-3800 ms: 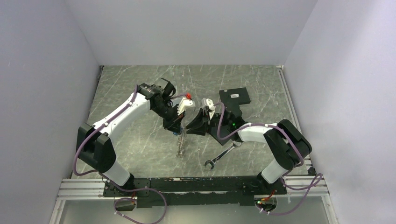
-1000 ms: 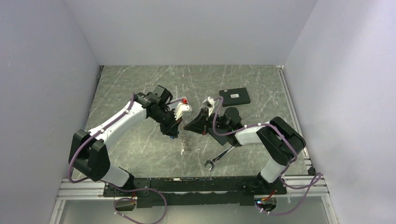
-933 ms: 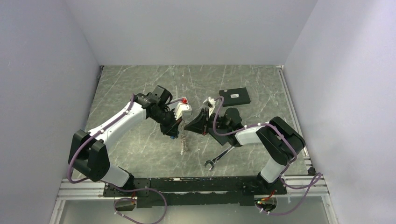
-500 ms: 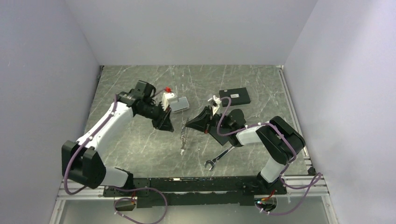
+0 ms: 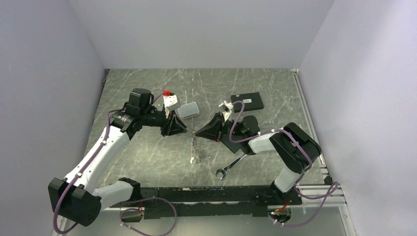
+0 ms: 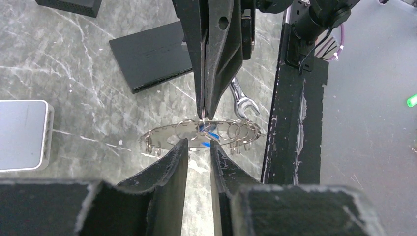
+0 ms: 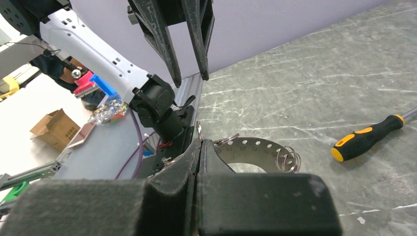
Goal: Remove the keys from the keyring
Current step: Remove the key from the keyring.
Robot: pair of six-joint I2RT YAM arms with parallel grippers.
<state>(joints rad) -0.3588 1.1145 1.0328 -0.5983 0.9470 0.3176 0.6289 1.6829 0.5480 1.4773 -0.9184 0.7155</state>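
Observation:
The keyring [image 6: 164,135], a flat grey perforated metal ring, hangs on edge just above the table, a thin vertical sliver [image 5: 195,150] in the top view. Small split rings [image 7: 287,160], thin grey keys [image 6: 235,147] and a blue piece [image 6: 210,134] dangle from it. My right gripper [image 7: 200,142] is shut on a small loop at the keyring's upper edge, its closed fingers [image 6: 215,64] reaching in level from the right. My left gripper [image 6: 198,143] stands open just short of the keyring, with nothing between its fingers; it sits left of the ring [image 5: 182,129].
A silver wrench [image 5: 231,164] lies right of the keyring. A black flat rectangle [image 5: 247,102] is at the back right, a pale grey box [image 5: 188,109] behind my left gripper. An orange-and-black screwdriver [image 7: 366,137] lies on the table. The black base rail [image 6: 290,123] runs along the near edge.
My left gripper has opened, let go at the keyring and risen. My right gripper has closed and is holding the hanging keyring.

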